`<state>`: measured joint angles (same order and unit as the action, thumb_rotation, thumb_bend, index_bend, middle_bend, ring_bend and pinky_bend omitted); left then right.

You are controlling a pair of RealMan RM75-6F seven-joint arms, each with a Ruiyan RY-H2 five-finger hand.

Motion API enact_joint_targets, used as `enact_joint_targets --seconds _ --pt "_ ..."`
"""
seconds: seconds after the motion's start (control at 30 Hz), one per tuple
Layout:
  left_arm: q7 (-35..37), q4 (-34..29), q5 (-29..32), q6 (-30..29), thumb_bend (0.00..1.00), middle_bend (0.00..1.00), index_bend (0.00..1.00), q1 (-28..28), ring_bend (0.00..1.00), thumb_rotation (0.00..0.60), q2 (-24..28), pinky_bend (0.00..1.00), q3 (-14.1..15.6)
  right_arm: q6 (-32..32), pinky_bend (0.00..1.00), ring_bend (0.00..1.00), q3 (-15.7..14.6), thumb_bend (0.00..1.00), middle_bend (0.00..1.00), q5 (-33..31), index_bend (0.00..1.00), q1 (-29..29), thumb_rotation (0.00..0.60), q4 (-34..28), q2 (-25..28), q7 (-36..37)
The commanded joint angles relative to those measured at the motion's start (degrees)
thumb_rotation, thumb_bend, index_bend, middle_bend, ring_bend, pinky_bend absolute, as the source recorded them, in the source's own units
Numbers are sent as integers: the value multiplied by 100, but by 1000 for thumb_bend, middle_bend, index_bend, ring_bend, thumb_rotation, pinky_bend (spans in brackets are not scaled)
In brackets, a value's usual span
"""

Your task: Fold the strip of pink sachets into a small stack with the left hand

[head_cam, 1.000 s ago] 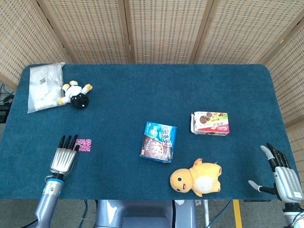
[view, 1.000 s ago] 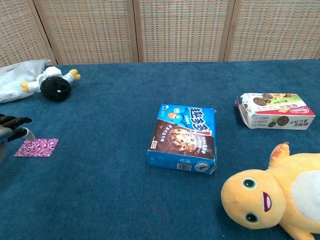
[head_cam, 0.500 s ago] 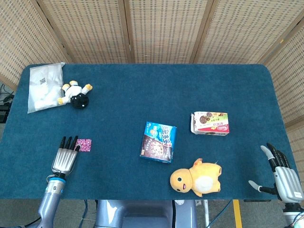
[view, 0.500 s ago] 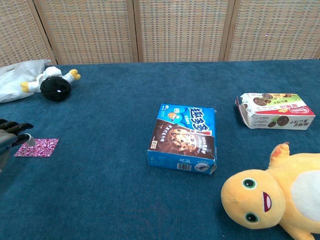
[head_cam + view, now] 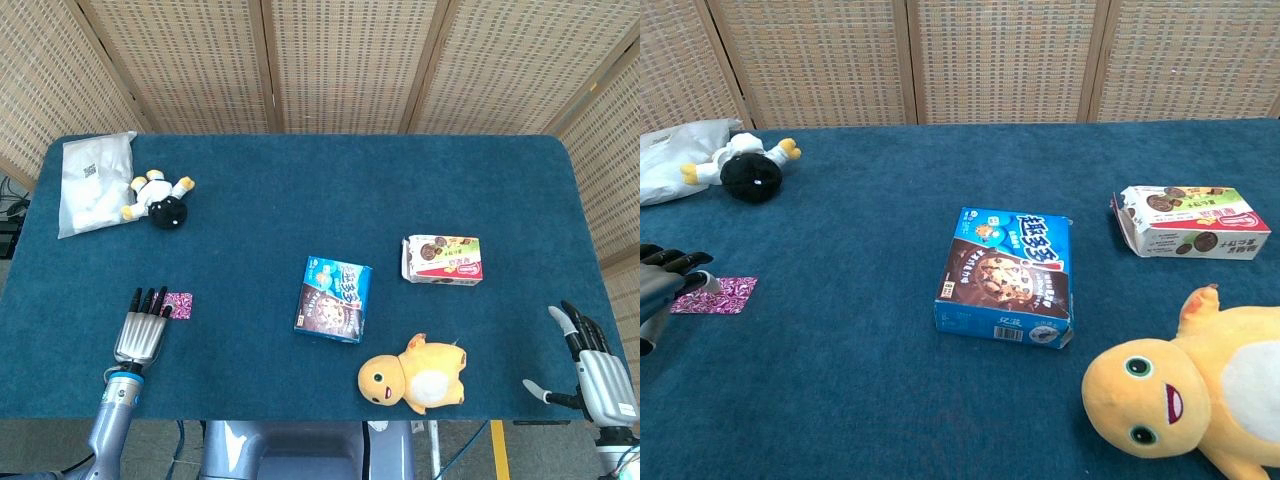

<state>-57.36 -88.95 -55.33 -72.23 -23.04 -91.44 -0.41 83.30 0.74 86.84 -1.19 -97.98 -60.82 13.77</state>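
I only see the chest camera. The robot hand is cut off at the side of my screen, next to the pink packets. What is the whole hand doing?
Observer: In the head view the left robot hand lies flat with its fingers straight. Its fingertips are at the left edge of the pink sachets and it grips nothing.
Operator: Where's the other hand?
Observer: The right robot hand is at the table's near right corner, fingers apart, to the right of the yellow plush.
Operator: What's the white thing by the black toy?
Observer: A plastic bag with a printed label.
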Motion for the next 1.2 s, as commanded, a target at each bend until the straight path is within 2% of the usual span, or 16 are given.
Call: enact_joint_targets --seconds 0.03,0.83,1.2 --pt "7 7 4 -8 961 0 156 -3 0 600 -3 0 5 -2 0 0 0 105 0 0 43 -1 600 -2 -1 -4" --pt "-172 108 343 14 965 0 156 -61 0 600 127 0 92 5 0 0 -6 105 0 5 43 5 600 -21 4 -23" --pt "-37 213 426 17 965 0 156 -4 0 600 241 0 146 11 0 0 -9 105 0 19 43 5 600 -23 0 -37"
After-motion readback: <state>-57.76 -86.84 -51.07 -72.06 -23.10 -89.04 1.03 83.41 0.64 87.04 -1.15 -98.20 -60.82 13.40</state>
